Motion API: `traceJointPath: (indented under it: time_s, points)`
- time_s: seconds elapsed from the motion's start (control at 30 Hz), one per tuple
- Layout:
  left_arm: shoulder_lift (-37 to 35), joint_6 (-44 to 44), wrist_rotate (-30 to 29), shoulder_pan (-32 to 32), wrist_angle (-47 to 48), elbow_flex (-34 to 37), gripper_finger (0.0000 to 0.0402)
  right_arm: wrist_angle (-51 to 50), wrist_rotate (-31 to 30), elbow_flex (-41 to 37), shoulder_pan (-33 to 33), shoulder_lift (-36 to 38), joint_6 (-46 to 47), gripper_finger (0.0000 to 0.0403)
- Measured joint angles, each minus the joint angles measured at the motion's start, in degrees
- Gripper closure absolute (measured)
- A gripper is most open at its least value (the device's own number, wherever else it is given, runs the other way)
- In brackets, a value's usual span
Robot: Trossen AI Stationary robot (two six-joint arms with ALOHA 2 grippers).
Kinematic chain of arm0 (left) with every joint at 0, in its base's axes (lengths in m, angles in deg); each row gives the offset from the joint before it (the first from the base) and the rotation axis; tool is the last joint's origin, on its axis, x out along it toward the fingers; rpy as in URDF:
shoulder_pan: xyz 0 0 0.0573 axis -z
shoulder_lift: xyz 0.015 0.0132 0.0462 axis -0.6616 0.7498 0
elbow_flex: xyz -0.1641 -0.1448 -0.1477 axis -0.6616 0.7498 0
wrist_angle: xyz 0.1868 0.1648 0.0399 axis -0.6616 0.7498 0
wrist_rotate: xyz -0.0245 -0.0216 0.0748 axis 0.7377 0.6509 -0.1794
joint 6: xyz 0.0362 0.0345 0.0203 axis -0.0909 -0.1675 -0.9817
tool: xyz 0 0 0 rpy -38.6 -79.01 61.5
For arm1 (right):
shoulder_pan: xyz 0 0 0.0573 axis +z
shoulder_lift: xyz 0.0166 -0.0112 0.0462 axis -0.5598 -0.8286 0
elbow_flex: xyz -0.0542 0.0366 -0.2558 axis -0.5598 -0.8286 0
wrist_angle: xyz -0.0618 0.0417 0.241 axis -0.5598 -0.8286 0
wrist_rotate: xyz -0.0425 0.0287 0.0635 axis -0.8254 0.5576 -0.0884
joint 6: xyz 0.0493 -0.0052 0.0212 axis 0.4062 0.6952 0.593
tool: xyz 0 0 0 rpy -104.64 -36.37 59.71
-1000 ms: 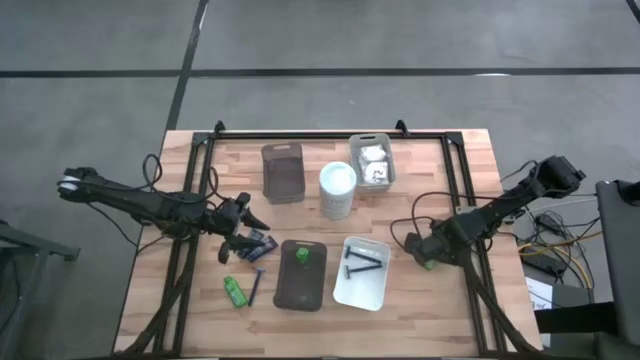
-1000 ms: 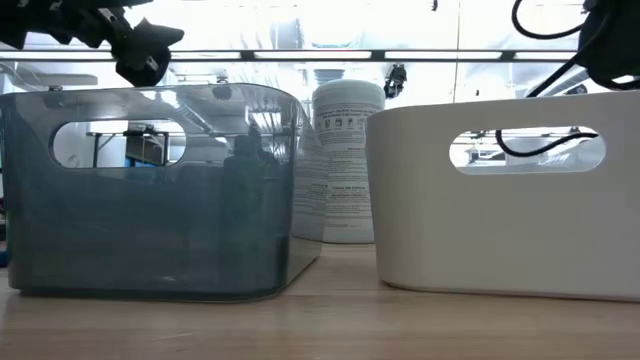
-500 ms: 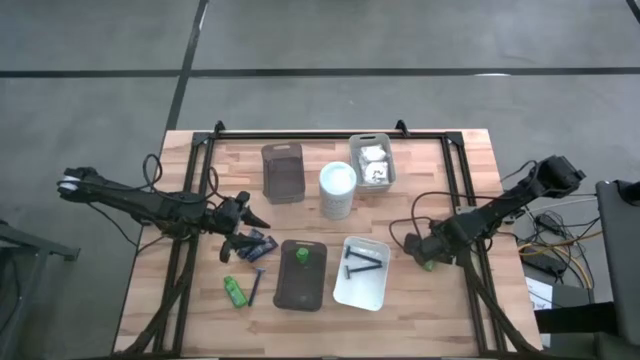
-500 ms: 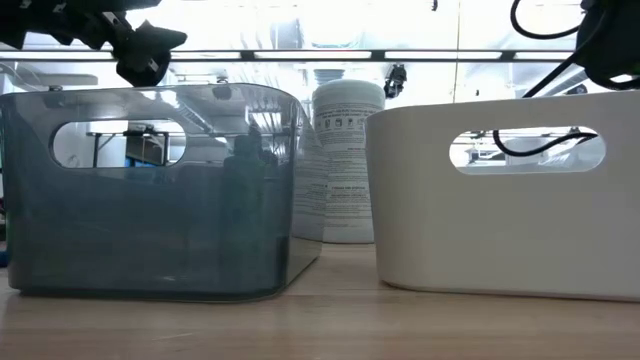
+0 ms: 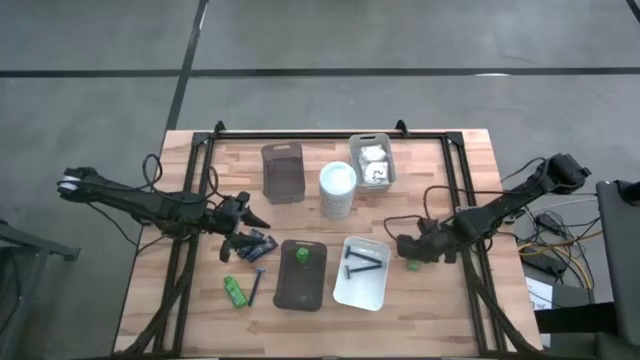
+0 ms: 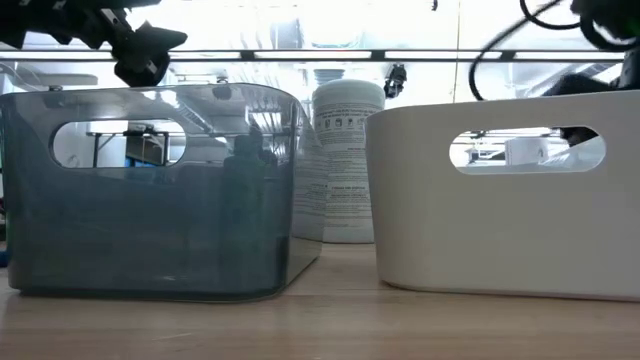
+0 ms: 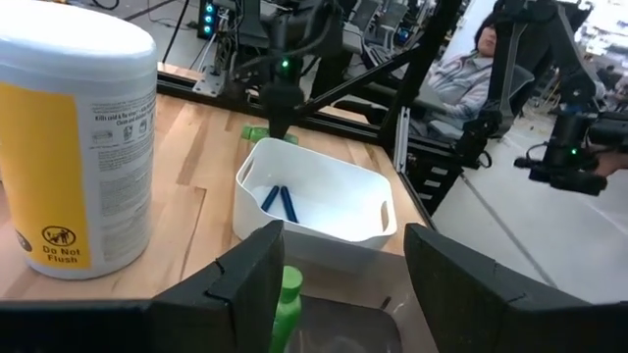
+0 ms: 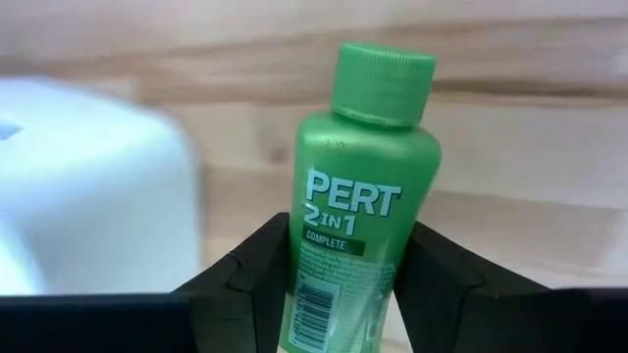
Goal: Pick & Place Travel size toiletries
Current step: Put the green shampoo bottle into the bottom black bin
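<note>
A: Why are the bins on the counter (image 5: 450,170) set out like that?

B: It looks like sorting by kind. The white tray (image 5: 362,273) holds two dark navy razors (image 7: 281,201), the dark bin (image 5: 300,275) holds one green bottle (image 5: 300,256), and the grey tray (image 5: 372,160) at the back holds white wrapped packets. The wipes canister (image 5: 338,190) simply stands between them.

A: And the right hand (image 5: 408,250)?

B: It is just beside the white tray, clenched on a green Pert shampoo bottle (image 8: 355,191), cap pointing away from the wrist. I judge it is bound for the dark bin.

A: The left hand (image 5: 243,226)?

B: It hangs released over the loose items near the counter's left edge: another green bottle (image 5: 234,291), a razor (image 5: 256,286) and a dark item under the fingers that I cannot identify.

A: Anything hidden?

B: From table height the bin walls hide all their contents except the dark bin's bottle, which shows faintly, and from overhead the gripped bottle shows only as a green speck.
</note>
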Motion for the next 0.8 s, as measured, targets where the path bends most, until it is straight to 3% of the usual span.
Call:
traceJointPath:
  time_s: [0.27,0.57,0.8]
  points:
    - [0.55,2.74,0.02,0.00,2.86,-2.78,0.0187,5.96,-3.77,0.10,0.01,5.26,-6.47,0.0259]
    - [6.38,-4.63,-2.27,-0.02,18.66,-15.02,0.0187,11.97,-8.14,0.20,0.00,11.09,-12.80,0.0261]
    - [12.22,-6.15,-3.91,-0.02,21.47,-21.84,0.0187,11.93,-9.11,5.96,-1.36,11.76,-23.25,0.0262]
